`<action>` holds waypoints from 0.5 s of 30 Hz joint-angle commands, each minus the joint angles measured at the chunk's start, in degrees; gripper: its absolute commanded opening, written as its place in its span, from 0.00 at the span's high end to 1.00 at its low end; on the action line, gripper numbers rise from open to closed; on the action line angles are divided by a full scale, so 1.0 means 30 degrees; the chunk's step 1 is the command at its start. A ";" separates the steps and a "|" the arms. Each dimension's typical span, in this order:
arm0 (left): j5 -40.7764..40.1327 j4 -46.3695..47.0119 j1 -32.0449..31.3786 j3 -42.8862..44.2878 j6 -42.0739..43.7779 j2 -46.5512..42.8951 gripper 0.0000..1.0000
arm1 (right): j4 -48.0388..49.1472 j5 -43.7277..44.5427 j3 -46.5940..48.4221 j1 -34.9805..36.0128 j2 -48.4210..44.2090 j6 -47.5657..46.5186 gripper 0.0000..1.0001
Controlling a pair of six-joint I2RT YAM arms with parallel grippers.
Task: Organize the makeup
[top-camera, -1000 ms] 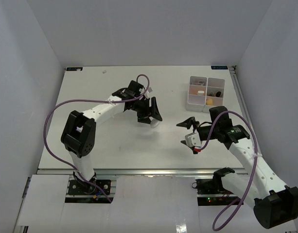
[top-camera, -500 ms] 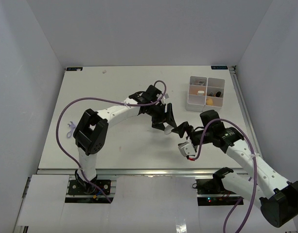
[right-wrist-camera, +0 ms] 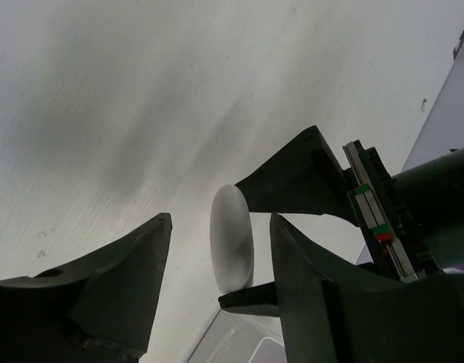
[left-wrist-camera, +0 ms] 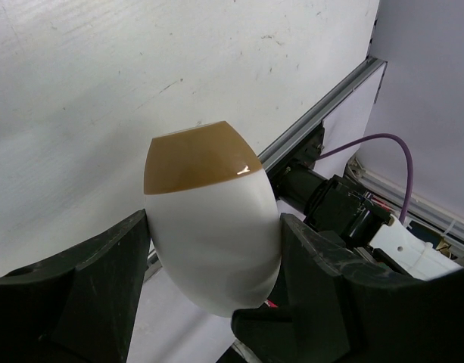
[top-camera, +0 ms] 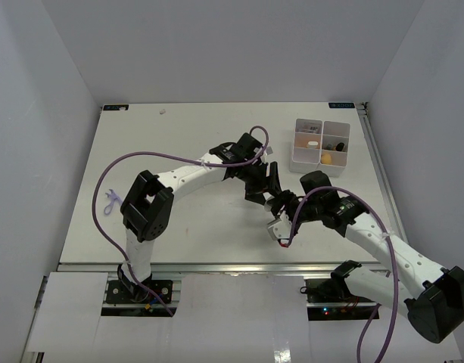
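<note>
- White-and-brown oval piece — glossy, smooth, long axis upright in the left wrist view, brown tip at 12 o'clock — is pinched by the left gripper jaws.
- It hangs above the bench, at 7 o'clock from the white box.
- Right gripper jaws are spread, flanking it.

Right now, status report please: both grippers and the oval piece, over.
Left gripper shut on white-and-brown oval piece, off the table. Right gripper open, fingers either side of it. No obstruction seen.
</note>
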 commanded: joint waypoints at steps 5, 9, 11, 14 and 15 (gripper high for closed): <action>0.0041 -0.0237 -0.0170 0.0467 -0.0114 -0.0425 0.78 | 0.1525 0.3469 -0.0455 0.0992 0.0789 0.0202 0.48; -0.0022 -0.0252 -0.0199 0.0449 -0.0043 -0.0417 0.78 | 0.1740 0.4640 -0.0606 0.1362 0.1138 -0.0034 0.52; -0.0077 -0.0307 -0.0199 0.0449 0.0003 -0.0367 0.78 | 0.1860 0.5049 -0.0627 0.1525 0.1188 0.0000 0.52; -0.0194 -0.0331 -0.0191 0.0355 0.0082 -0.0376 0.78 | 0.2118 0.5556 -0.0688 0.1745 0.1311 0.0024 0.55; -0.0232 -0.0331 -0.0181 0.0317 0.0111 -0.0386 0.78 | 0.2252 0.5835 -0.0755 0.1832 0.1349 0.0024 0.56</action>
